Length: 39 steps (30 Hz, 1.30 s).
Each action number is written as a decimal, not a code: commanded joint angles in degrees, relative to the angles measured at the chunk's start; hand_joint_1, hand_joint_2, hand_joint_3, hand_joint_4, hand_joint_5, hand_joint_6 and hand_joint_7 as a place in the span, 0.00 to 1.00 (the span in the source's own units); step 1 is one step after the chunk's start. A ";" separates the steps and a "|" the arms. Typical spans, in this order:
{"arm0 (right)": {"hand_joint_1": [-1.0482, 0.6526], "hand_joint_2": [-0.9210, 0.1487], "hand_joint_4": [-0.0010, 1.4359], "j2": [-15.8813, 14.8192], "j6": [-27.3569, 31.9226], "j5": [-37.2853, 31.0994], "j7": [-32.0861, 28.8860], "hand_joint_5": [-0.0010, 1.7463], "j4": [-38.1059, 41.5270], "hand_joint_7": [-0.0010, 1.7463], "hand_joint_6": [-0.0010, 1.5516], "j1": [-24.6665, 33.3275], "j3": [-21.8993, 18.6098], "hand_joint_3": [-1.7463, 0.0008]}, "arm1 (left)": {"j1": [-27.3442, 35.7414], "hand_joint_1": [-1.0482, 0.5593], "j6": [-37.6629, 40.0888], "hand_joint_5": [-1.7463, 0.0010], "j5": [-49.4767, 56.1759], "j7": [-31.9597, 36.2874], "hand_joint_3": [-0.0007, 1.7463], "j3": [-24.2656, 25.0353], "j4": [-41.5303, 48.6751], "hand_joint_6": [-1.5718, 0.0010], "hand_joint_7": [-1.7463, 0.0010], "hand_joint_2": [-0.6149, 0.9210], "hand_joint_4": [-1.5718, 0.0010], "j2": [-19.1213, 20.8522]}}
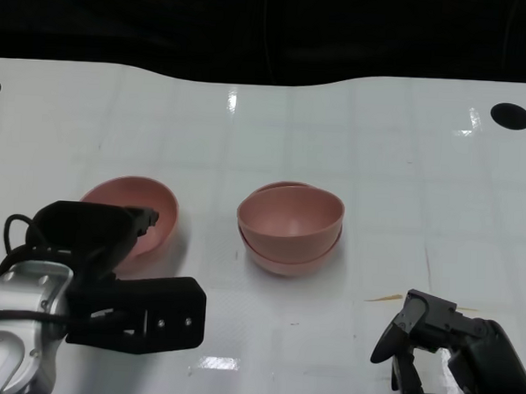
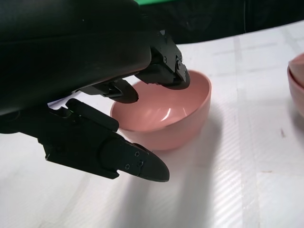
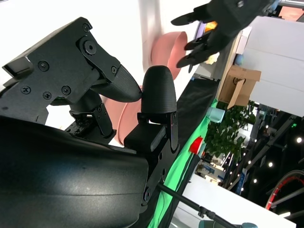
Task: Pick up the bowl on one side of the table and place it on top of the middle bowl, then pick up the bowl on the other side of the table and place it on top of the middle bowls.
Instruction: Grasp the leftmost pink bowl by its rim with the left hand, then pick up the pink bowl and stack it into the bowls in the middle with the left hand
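A single pink bowl (image 1: pixel 126 203) sits at the table's left. My left hand (image 1: pixel 109 268) reaches around its near side: its fingers (image 2: pixel 164 71) hover over the bowl's (image 2: pixel 166 111) near rim, and the thumb (image 2: pixel 121 154) lies outside the wall with a gap. It holds nothing. In the middle stands a stack of two pink bowls (image 1: pixel 290 227), the upper one slightly tilted in the lower; the stack (image 2: pixel 297 80) shows at the left wrist picture's edge. My right hand (image 1: pixel 440 347) is raised above the table at the near right, fingers (image 3: pixel 118 85) nearly closed and empty, well clear of the stack (image 3: pixel 124 116).
The white table (image 1: pixel 406 169) has a dark round hole (image 1: pixel 511 116) at the far right and another at the far left edge. A thin orange sliver (image 1: pixel 386 298) lies near my right hand. The table's far edge meets a dark background.
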 commanded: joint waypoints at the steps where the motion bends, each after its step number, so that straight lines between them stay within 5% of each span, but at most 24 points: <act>1: 0.52 0.46 0.58 -0.15 0.35 0.38 -0.18 1.00 -0.49 0.86 0.48 0.27 -0.60 0.24 | -1.80 0.32 0.33 0.96 -0.06 2.22 0.01 -1.45 4.22 0.75 0.99 1.00 0.68 0.16; 9: 0.51 0.46 0.57 -0.47 0.60 0.73 0.07 1.00 -1.06 0.85 0.48 0.30 -0.87 0.24 | -6.76 0.40 -6.40 0.90 -2.91 13.14 0.06 -4.21 18.84 0.67 0.97 1.00 0.52 -0.17; 10: 0.51 0.46 0.57 -0.50 0.57 0.71 0.09 1.00 -1.09 0.85 0.48 0.28 -0.89 0.24 | -7.24 0.44 -8.18 0.67 -3.44 15.46 0.06 -4.33 20.60 0.54 0.97 1.00 0.50 -0.06; 14: 0.51 0.46 0.57 -0.70 -0.16 -0.47 -0.34 1.00 -1.00 0.85 0.48 0.34 -1.00 0.24 | -9.60 0.47 -16.15 0.16 -4.69 26.34 0.06 -5.29 29.37 0.27 0.91 1.00 0.50 0.39; 15: 0.51 0.46 0.57 -0.70 -0.26 -0.75 -0.48 1.00 -1.06 0.85 0.48 0.40 -1.01 0.24 | -10.01 0.48 -17.38 0.08 -4.81 28.44 0.08 -5.51 30.91 0.29 0.77 1.00 0.49 0.44; 16: 0.51 0.46 0.57 -0.67 -0.35 -0.82 -0.53 1.00 -1.07 0.85 0.48 0.45 -1.00 0.24 | -10.26 0.49 -18.58 0.03 -5.15 30.49 0.12 -5.55 32.05 0.43 0.41 1.00 0.46 0.49; 18: 0.51 0.45 0.58 -0.52 -0.19 -0.25 -0.31 1.00 -1.15 0.85 0.48 0.56 -0.95 0.24 | -10.41 0.51 -19.94 0.01 -5.83 33.47 0.16 -5.42 32.81 0.56 0.09 1.00 0.42 0.61; 20: 0.51 0.45 0.58 -0.51 -0.08 0.41 0.07 1.00 -1.09 0.85 0.48 0.65 -0.93 0.24 | -10.32 0.52 -20.10 0.00 -6.21 34.49 0.17 -5.28 31.89 0.59 0.03 1.00 0.42 0.89; 30: 0.51 0.45 0.58 -0.65 -0.11 -0.22 -0.17 1.00 -1.82 0.84 0.49 1.31 -0.93 0.25 | -7.96 0.52 -18.25 0.00 -7.87 30.28 0.21 -3.75 19.33 0.61 0.00 0.98 0.44 3.43; 34: 0.51 0.45 0.58 -0.51 0.07 -0.51 -0.36 1.00 -1.92 0.84 0.49 1.45 -0.82 0.24 | -7.38 0.52 -18.20 0.00 -11.00 23.81 0.41 -1.86 11.82 0.60 0.00 0.89 0.46 5.03; 39: 0.51 0.45 0.58 -0.46 -0.07 -0.50 -0.30 1.00 -1.59 0.84 0.49 1.26 -0.82 0.24 | -7.89 0.52 -17.40 0.00 -12.89 16.48 0.45 -0.49 4.11 0.60 0.00 0.86 0.46 6.09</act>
